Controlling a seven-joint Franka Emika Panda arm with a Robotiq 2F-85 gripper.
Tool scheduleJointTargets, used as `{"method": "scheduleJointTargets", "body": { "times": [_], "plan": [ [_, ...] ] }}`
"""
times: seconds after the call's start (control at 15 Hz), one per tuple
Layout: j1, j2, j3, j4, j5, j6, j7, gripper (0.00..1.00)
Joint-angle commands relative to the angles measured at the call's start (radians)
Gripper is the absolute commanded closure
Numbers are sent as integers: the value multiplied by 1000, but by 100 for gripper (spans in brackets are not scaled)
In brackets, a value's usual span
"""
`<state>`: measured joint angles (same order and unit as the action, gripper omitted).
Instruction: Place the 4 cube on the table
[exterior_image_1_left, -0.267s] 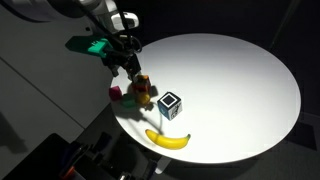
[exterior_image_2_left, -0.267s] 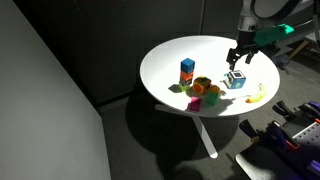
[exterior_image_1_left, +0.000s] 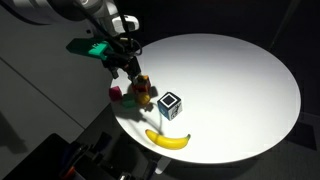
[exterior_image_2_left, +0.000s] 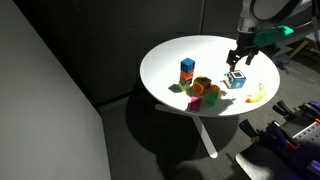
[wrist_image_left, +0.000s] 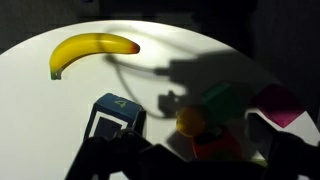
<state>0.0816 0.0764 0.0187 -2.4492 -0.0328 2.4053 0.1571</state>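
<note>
The arm (exterior_image_1_left: 55, 10) comes in from the upper corner in both exterior views and bends down at the wrist, so the gripper (exterior_image_1_left: 128, 64) points at the near rim of the round white counter (exterior_image_1_left: 240, 80). A green fitting (exterior_image_1_left: 92, 46) sits on the wrist just above it. The gripper hangs above the counter without touching anything. In an exterior view it (exterior_image_2_left: 240, 58) stands directly over the 4 cube (exterior_image_2_left: 236, 79), with a gap between them.

In the wrist view the gripper (wrist_image_left: 190, 162) has its two fingers (wrist_image_left: 100, 160) spread wide at the bottom edge, with nothing held between them. They are apart and empty.

The 4 cube (exterior_image_1_left: 170, 104) rests flat on the counter, its blue faces and black-and-white top plain to see. In the wrist view it (wrist_image_left: 115, 115) lies just ahead of one finger — off to that side rather than centred in the opening.

A banana (exterior_image_1_left: 168, 139) lies near the cube by the counter's edge, and apart from it (wrist_image_left: 90, 50). On the cube's other side is a tight cluster of coloured blocks (exterior_image_1_left: 140, 92); the wrist view shows an orange ball (wrist_image_left: 192, 122), a green block (wrist_image_left: 225, 100) and a pink block (wrist_image_left: 280, 100) among them. Further in, a blue and orange stack (exterior_image_2_left: 187, 70) stands upright.
</note>
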Motion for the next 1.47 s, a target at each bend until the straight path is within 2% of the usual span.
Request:
{"method": "scheduleJointTargets", "body": {
  "times": [0.0, 0.8, 0.87, 1.4],
  "plan": [
    [-9, 3, 9, 1, -1, -2, 0, 0],
    [-9, -37, 10, -5, 10, -14, -14, 0],
    [-9, 11, 8, -1, -1, -2, 0, 0],
    [-9, 9, 9, 0, 0, -1, -1, 0]
  ]
}}
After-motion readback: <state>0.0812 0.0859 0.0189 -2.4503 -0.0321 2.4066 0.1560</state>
